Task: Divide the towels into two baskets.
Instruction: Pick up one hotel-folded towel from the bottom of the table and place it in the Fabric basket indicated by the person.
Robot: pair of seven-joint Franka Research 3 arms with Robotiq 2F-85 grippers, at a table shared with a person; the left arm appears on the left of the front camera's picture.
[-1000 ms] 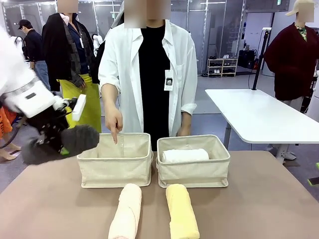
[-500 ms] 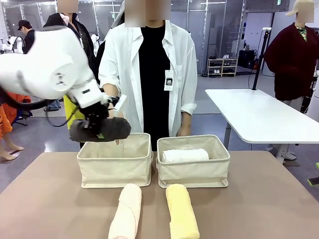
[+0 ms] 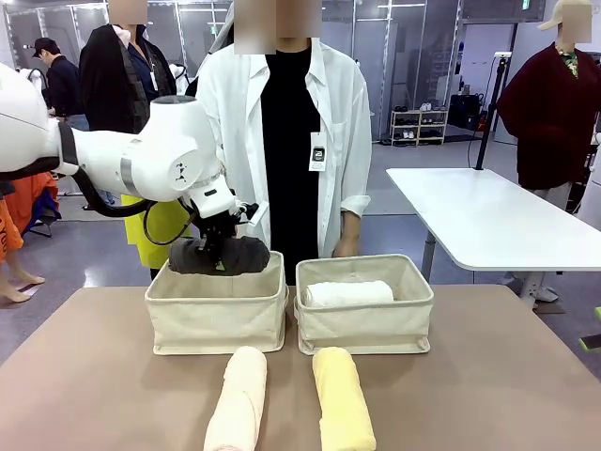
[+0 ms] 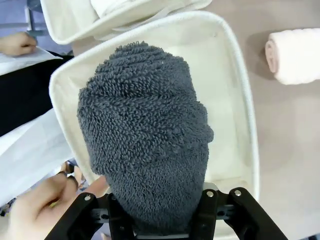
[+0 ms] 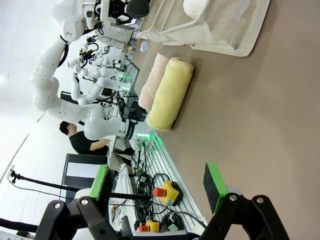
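Change: grey towel (image 3: 219,256), in left gripper (image 4: 159,222), has moved from beyond table's left edge to over left basket (image 3: 216,324).
Grip: left jaws clenched on grey towel.
Left basket: grey towel hangs at rim height, over its opening.
Right basket (image 3: 366,327): white towel (image 3: 347,293) inside.
Table (image 3: 488,376): pink towel (image 3: 239,399) & yellow towel (image 3: 343,399) side by side, in front of baskets.
Right gripper (image 5: 157,192): jaws apart, nothing held.

Robotics lab, open hall. Evidence: white robot arm (image 3: 141,164) at brown table (image 3: 526,376); emergency-stop button (image 5: 166,192); cables (image 5: 150,179); spare white table (image 3: 488,211); onlookers.
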